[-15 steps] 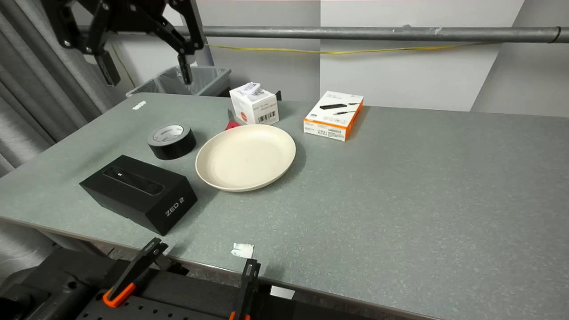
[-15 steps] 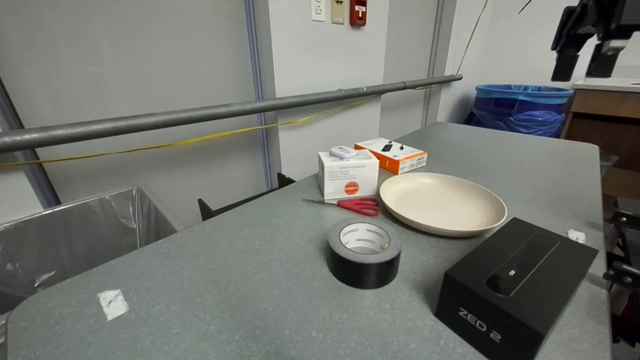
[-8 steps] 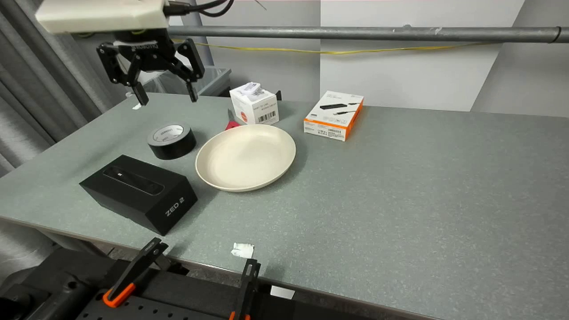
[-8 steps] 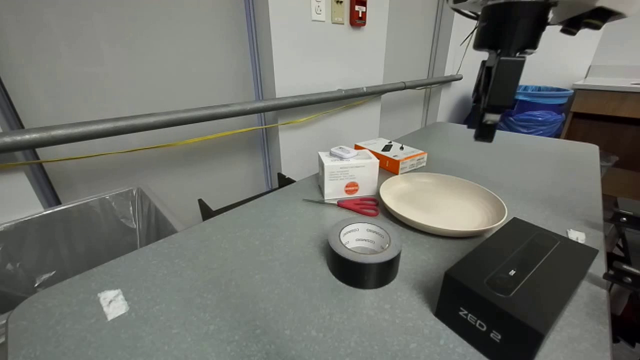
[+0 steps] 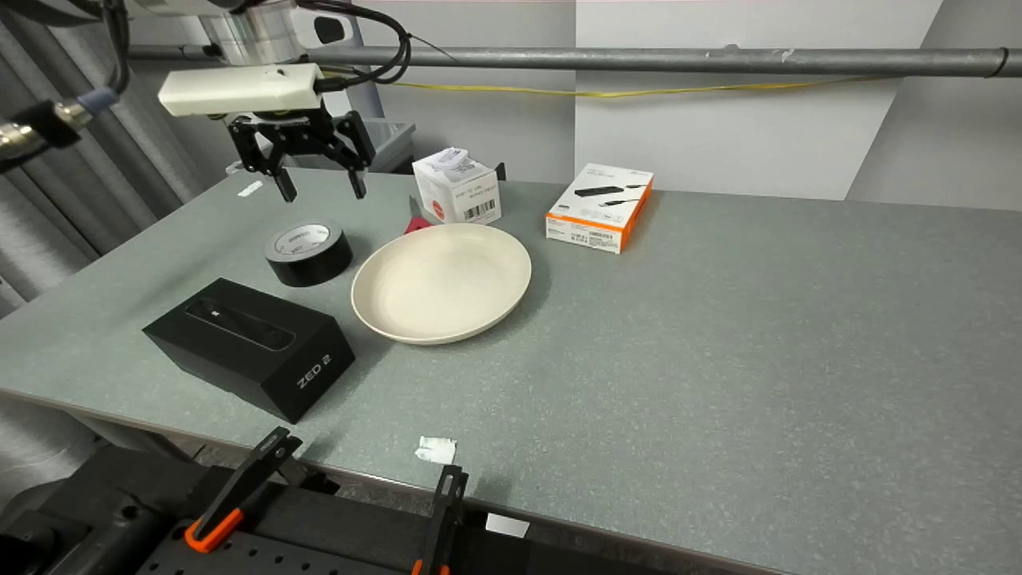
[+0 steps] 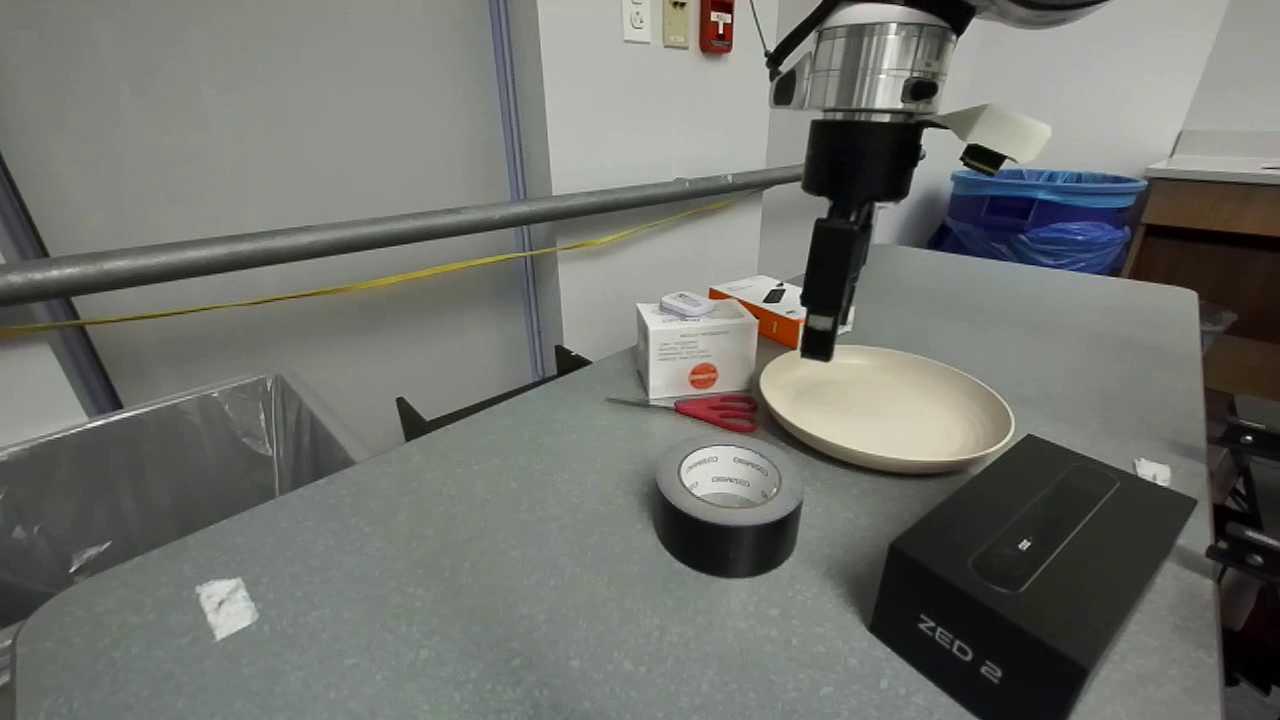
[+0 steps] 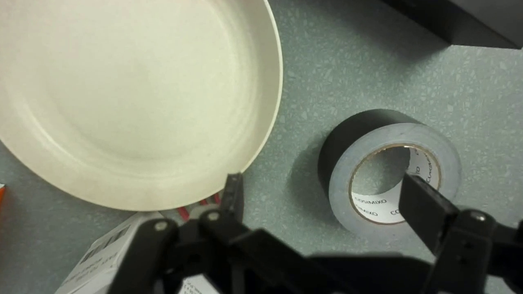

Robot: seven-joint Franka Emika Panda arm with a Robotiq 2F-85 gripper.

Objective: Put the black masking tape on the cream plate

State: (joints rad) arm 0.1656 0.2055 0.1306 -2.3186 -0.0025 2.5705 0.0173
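Note:
The black masking tape [image 5: 319,267] lies flat on the grey table beside the cream plate [image 5: 441,283]; both also show in the other exterior picture, tape [image 6: 727,542] and plate [image 6: 885,410]. My gripper [image 5: 324,195] is open and empty, above the table behind the tape. It also shows edge-on in an exterior view [image 6: 818,345], in front of the plate's far rim. In the wrist view my open fingers [image 7: 322,179] appear over the table, one overlapping the edge of the plate [image 7: 143,94], the other overlapping the ring of the tape [image 7: 341,183]. They look apart from both.
A black ZED 2 box [image 5: 249,347] lies near the tape and plate. Red scissors [image 6: 715,408], a white box [image 6: 697,350] with a small white item on top, and an orange-white box [image 5: 599,208] stand behind the plate. A pipe [image 5: 679,60] runs along the wall.
The arm has come into view and moved down toward the table. In the exterior views the gripper shifted right in one and left in another, staying open. Tape and plate have not moved.

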